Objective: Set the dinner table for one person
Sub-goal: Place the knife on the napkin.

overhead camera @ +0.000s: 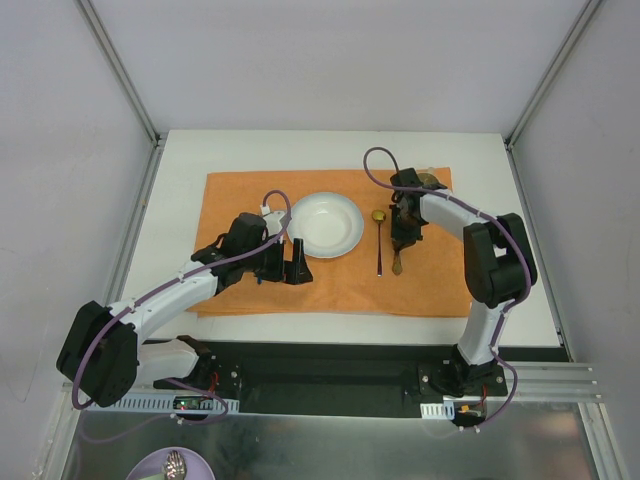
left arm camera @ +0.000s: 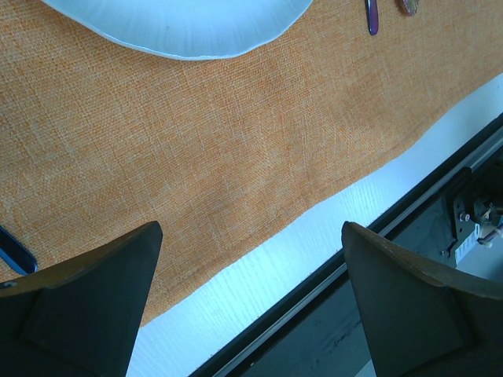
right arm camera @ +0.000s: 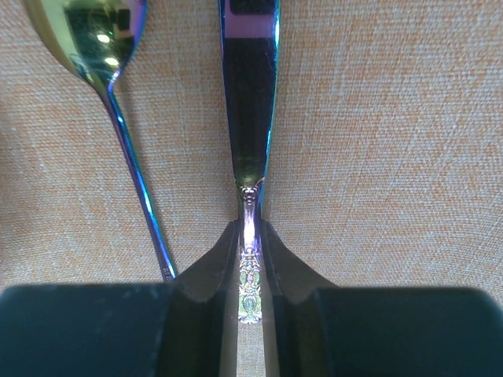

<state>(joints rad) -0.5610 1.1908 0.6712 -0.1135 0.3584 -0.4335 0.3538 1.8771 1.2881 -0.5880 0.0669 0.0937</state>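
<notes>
An orange placemat (overhead camera: 250, 195) lies on the white dinner table (overhead camera: 300, 150), with a white plate (overhead camera: 325, 225) at its middle. A gold-bowled spoon (overhead camera: 380, 240) lies just right of the plate. My right gripper (overhead camera: 405, 238) is right of the spoon, shut on the ornate handle of an iridescent knife (right arm camera: 250, 94). The knife runs parallel to the spoon (right arm camera: 86, 39), low over the cloth. My left gripper (overhead camera: 285, 270) hovers open near the plate's front left, with nothing between its fingers (left arm camera: 94, 298); under it are the placemat (left arm camera: 196, 141) and the table's near strip (left arm camera: 259, 275).
The black base rail (overhead camera: 330, 365) runs along the near table edge. A blue utensil tip (left arm camera: 16, 255) shows at the left wrist view's left edge. A purple dish (overhead camera: 175, 465) sits below the rail at the bottom left. Metal frame posts (overhead camera: 120, 70) stand at the back corners.
</notes>
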